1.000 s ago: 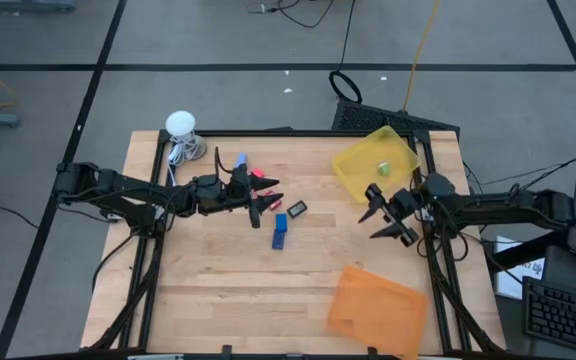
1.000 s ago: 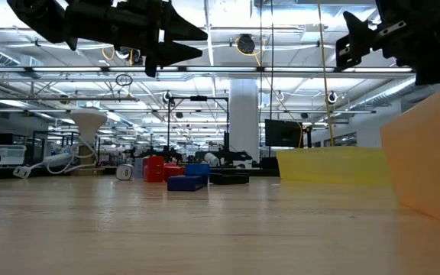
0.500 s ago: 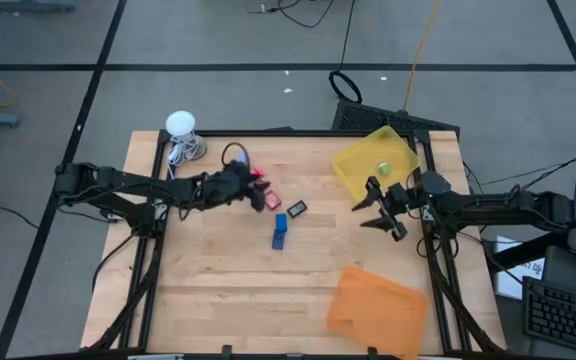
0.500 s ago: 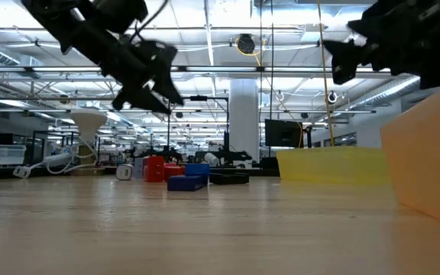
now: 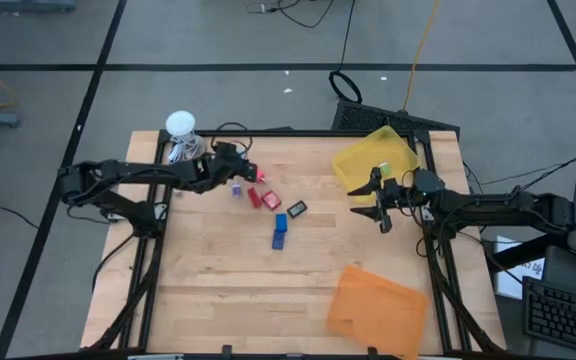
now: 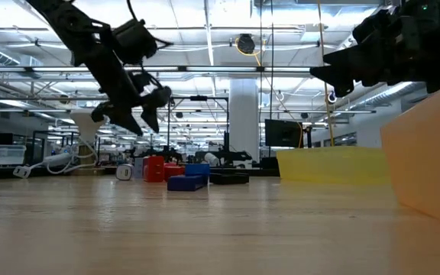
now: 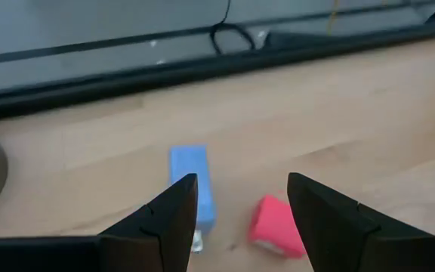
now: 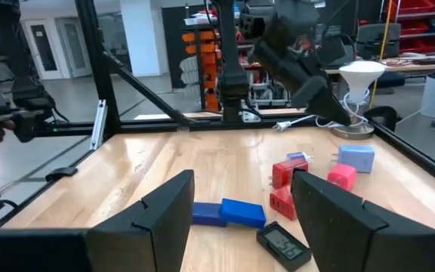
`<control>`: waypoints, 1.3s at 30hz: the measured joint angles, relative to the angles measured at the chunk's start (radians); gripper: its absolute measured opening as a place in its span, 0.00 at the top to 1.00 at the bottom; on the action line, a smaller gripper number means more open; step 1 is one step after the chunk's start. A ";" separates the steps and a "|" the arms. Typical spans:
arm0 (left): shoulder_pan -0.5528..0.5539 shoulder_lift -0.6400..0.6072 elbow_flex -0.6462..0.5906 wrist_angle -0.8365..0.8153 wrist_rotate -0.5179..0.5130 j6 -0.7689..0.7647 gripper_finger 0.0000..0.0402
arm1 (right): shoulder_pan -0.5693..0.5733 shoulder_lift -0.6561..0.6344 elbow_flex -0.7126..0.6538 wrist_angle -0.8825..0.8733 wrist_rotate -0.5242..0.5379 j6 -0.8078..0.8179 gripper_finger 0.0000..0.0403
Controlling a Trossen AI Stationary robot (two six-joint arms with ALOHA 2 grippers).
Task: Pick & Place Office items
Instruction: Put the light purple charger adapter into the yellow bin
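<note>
Left hand (image 5: 244, 170) hovers above the far-left part of the wooden bench (image 5: 218, 280), its fingers (image 7: 168, 219) spread with nothing between them. In the left wrist view a light blue block (image 7: 191, 185) and a pink block (image 7: 276, 227) lie on the wood directly past the fingertips, side by side and apart from each other.

Right hand (image 5: 376, 197) hangs above the right side of the bench, just near of the yellow tray (image 5: 373, 160), pointing left toward the cluster. Its fingers (image 8: 165, 208) are likewise parted and empty.

Office items sit in a loose cluster on the far-centre bench:
- light blue block (image 5: 236, 188), mostly hidden by the left hand in the high view
- red pieces (image 5: 254, 197), right of it; the right wrist view shows two red blocks (image 8: 287, 174) close together
- pink block (image 5: 271, 202) beside the red ones
- small black piece (image 5: 297, 208) with a pale face, right of the pink one
- dark blue block (image 5: 280, 230), elongated, nearest of the group

Exact count of pieces cannot be told from the high view.

Other things: white round object with a cord (image 5: 181, 130) at the far-left corner; orange tray (image 5: 378, 310) at the near-right edge. The low view shows the cluster (image 6: 176, 173) resting on the bench with both hands well above it.
</note>
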 joint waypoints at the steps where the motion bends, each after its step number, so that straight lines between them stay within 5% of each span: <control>1: 0.003 0.016 -0.001 -0.004 0.000 0.001 0.48 | 0.000 0.000 0.000 0.000 0.000 0.000 0.47; 25: 0.029 0.321 -0.001 0.162 -0.080 -0.025 0.48 | 0.000 0.000 0.000 -0.001 -0.001 0.001 0.47; 35: 0.036 0.330 -0.002 0.177 -0.088 -0.025 0.49 | 0.000 0.000 0.000 -0.001 -0.001 0.019 0.47; 39: 0.036 0.330 -0.002 0.176 -0.117 -0.024 0.56 | 0.000 0.000 0.000 -0.001 -0.001 0.019 0.47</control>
